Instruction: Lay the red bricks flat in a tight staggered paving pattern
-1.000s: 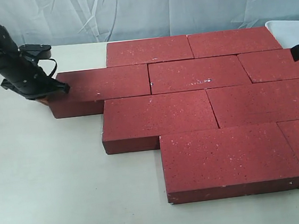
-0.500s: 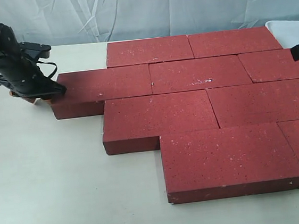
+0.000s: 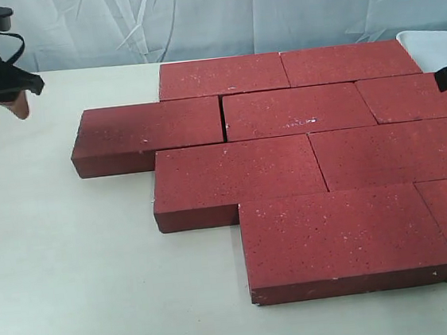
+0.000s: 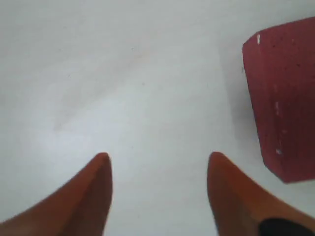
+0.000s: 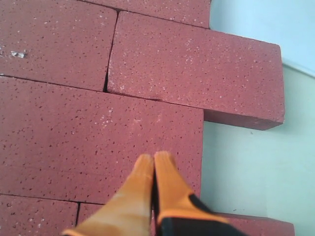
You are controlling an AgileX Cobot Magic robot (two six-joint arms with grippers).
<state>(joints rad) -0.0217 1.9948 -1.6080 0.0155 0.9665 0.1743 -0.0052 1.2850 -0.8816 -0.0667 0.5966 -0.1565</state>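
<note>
The left tool (image 3: pixel 3 107), which a second ago pressed against the outer end of the leftmost brick (image 3: pixel 147 127) of the third row, has lifted off to the far left corner, well apart from it, its orange fingers spread and holding nothing. That brick lies about where it was, with a thin dark seam against its neighbour. The dark red speckled rectangular paving bricks (image 3: pixel 311 162) lie flat on the pale surface (image 3: pixel 85 294) in four staggered rows, touching from the near pair to the far pair. A white rounded object (image 3: pixel 434 40) sits at the far right, in front of a pale blue cloth backdrop (image 3: pixel 192 19). The left wrist view shows the open tool (image 4: pixel 158 157) over bare surface beside a brick corner (image 4: pixel 283 98). Only the right wrist view shows the right tool's tips, pressed together and empty over the bricks (image 5: pixel 98 132).
</note>
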